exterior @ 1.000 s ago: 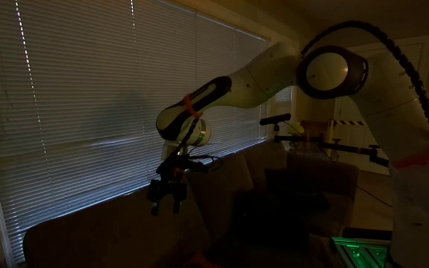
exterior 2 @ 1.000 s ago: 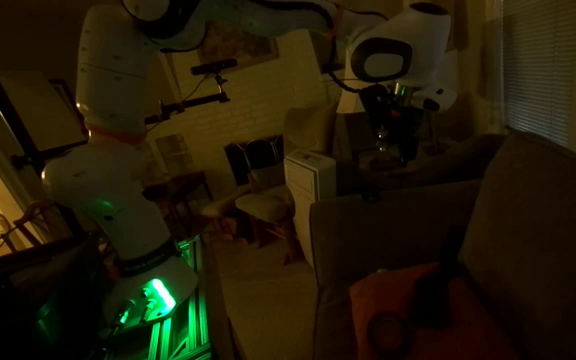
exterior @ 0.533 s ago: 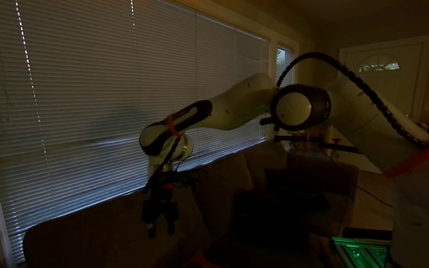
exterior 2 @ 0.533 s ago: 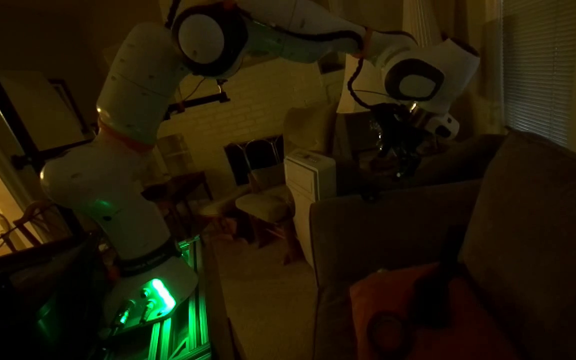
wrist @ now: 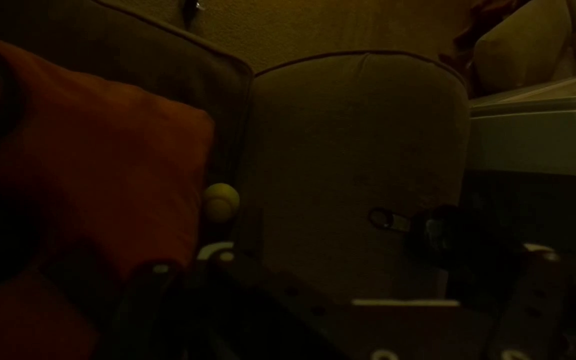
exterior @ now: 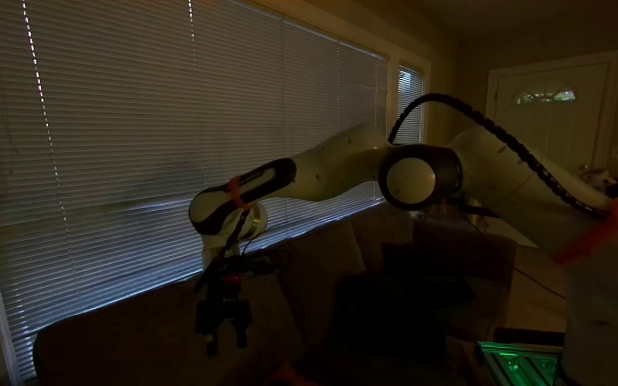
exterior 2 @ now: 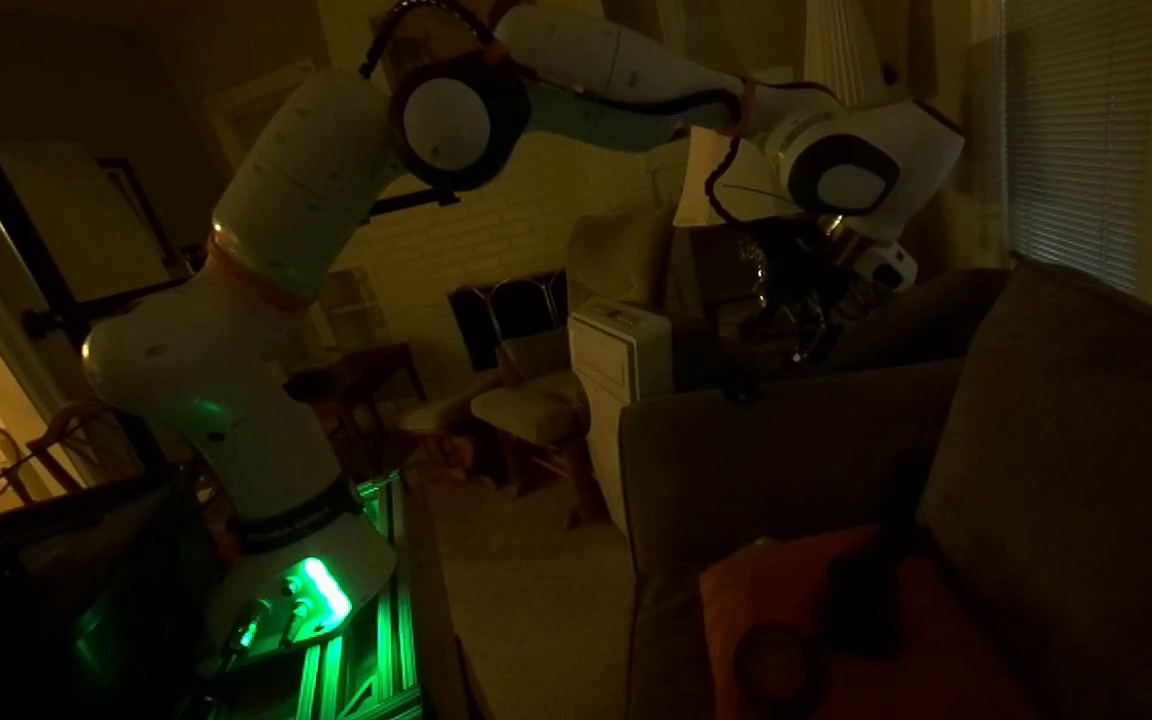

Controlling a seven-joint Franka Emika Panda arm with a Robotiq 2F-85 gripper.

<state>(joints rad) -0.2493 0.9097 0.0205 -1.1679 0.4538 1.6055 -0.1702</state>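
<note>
Dim couch (exterior: 126, 332), tool (exterior: 227, 346) indistinct

Home, living rm: sofa (exterior 2: 786, 455), padded chair (exterior 2: 534, 408), window blinds (exterior: 126, 123), door (exterior: 550, 126) w/ fanlight (exterior: 547, 95) & carpeted flr (wrist: 318, 32).

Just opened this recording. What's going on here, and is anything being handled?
A robot arm is stretched out over a sofa in a dim room. Its hand hangs open, with nothing visible in its grasp. In the wrist view, a yellowish ball sits close beside an orange pillow, and a dark object with a loop lies on the armrest. Neither is gripped; the light is too low to identify the dark object.
</note>
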